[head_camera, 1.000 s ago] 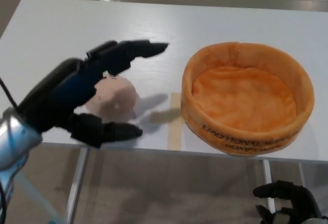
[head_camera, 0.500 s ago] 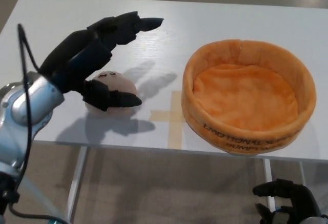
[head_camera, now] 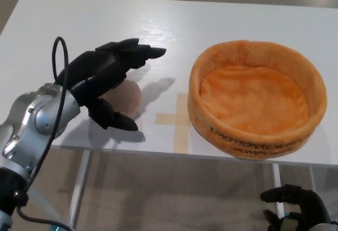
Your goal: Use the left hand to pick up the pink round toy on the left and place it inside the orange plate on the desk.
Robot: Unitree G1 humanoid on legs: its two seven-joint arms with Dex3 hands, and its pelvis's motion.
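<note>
The pink round toy (head_camera: 128,96) lies on the white desk (head_camera: 174,35) near its front left edge, mostly hidden behind my left hand (head_camera: 108,80). That hand is open and cupped around the toy, two fingers (head_camera: 138,54) stretched over its far side and the thumb (head_camera: 117,121) on the near side. I cannot tell whether the fingers touch the toy. The orange plush plate (head_camera: 256,98) sits to the right, empty. My right hand (head_camera: 296,204) hangs below the desk edge at the bottom right with its fingers curled.
A cross of tan tape (head_camera: 178,120) marks the desk between the toy and the plate. A black cable (head_camera: 56,56) loops up from my left wrist. The desk's front edge runs just below the toy, with floor beneath.
My left hand has dropped lower over the toy and its fingers have curled in around it, covering most of it. The toy, plate and right hand stay where they were.
</note>
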